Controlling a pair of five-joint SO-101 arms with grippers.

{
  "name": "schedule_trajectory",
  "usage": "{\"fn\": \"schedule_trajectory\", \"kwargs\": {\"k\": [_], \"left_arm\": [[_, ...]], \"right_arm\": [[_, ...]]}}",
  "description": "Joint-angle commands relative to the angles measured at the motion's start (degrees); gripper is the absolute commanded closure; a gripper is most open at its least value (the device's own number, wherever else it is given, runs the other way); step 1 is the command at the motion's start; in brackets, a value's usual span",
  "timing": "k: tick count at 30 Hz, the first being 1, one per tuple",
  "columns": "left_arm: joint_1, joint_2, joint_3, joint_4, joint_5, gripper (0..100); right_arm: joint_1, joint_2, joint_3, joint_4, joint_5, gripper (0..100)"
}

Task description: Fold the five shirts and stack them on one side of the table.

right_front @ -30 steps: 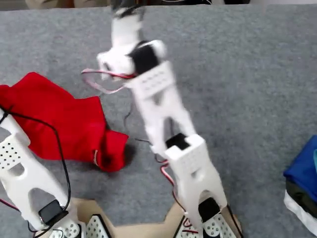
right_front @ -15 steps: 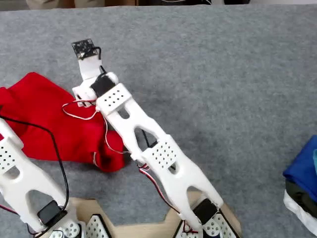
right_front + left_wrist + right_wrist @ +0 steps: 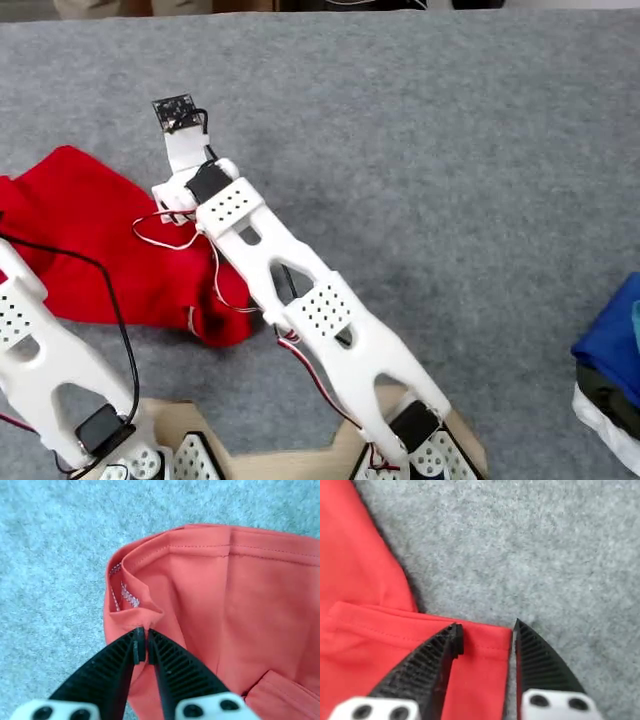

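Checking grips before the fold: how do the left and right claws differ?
The left claw is shut, pinching a bunched hem fold of the shirt; the right claw is open, gripping nothing. The left claw's cloth is puckered up; under the right claw the shirt's corner lies flat. Both are black, ridged, and at the same red shirt.

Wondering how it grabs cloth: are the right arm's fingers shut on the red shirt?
No, the right fingers stand open, with the shirt edge between them.

Open grey table (image 3: 480, 150) across middle, red shirt (image 3: 90, 230) at left, folded stack (image 3: 612, 370) at right edge
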Motion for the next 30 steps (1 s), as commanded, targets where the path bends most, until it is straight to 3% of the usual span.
{"fn": "schedule_trajectory", "kwargs": {"k": [1,8,11,19,30], "left_arm": [[-0.2,-3.7,-0.1,0.5,0.2,98],[-0.2,-3.7,-0.1,0.5,0.2,98],[-0.3,-3.7,-0.1,0.5,0.2,98],[-1.2,-3.7,-0.1,0.5,0.2,98],[-3.1,-3.7,-0.1,0.5,0.0,98]], "right_arm": [[1.3,-0.5,0.0,2.5,-0.7,82.1],[1.1,0.0,-2.7,12.0,-0.6,86.3],[1.5,0.0,-2.8,12.3,0.2,93.9],[2.4,-0.3,-7.0,12.5,1.1,99.8],[2.4,-0.5,-25.5,20.7,0.7,99.5]]}}
